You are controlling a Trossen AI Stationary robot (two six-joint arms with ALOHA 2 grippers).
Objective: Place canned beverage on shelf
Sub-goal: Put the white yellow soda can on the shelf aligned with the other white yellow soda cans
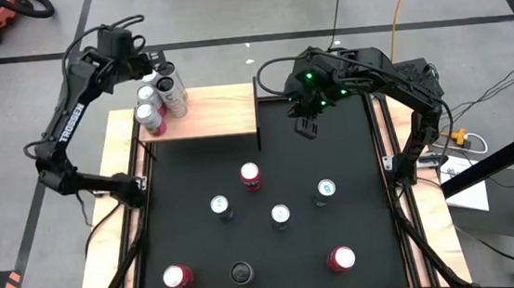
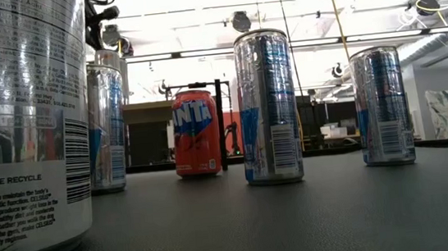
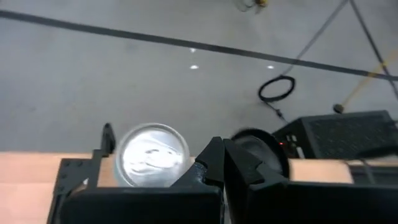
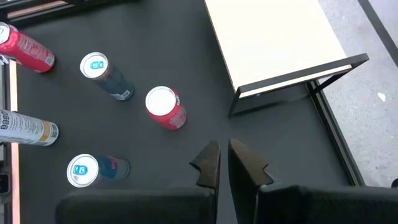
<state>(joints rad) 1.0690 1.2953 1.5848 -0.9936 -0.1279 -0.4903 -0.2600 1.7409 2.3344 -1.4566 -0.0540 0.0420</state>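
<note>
Shelf (image 1: pixel 212 112) sits at the far left of the mat (image 1: pixel 352 164) in the high view, with five cans (image 1: pixel 161 94) upright in a cluster at its left end. Left gripper (image 1: pixel 143 63) hangs just behind that cluster, fingers shut and empty. Right gripper (image 1: pixel 306 123) hangs over bare mat just right of the shelf, also shut, holding nothing. Seven cans stand loose on the mat; the nearest to the right gripper is the red can (image 1: pixel 250 174). Its long axis is vertical, lid up.

Procedure, as judged: open the right fingers wide before descent, centre them over the red can, grip its side wall below the rim, and lift straight up to keep it plumb. Set it on the free right part of the board, clear of the cluster.

Low view: loose cans stand upright on the mat, the red can (image 2: pixel 196 133) behind two tall silver ones; neither gripper can be made out with certainty here.

Left wrist view: shut fingers (image 3: pixel 214 163) sit between a silver lid (image 3: pixel 152 155) and a dark can (image 3: pixel 261 152), both lids up, apparently touching neither.

Right wrist view: closed fingertips (image 4: pixel 211 163) hover near the red can (image 4: pixel 165 107), which appears slanted only through camera angle; shelf (image 4: pixel 273 37) lies beyond.
</note>
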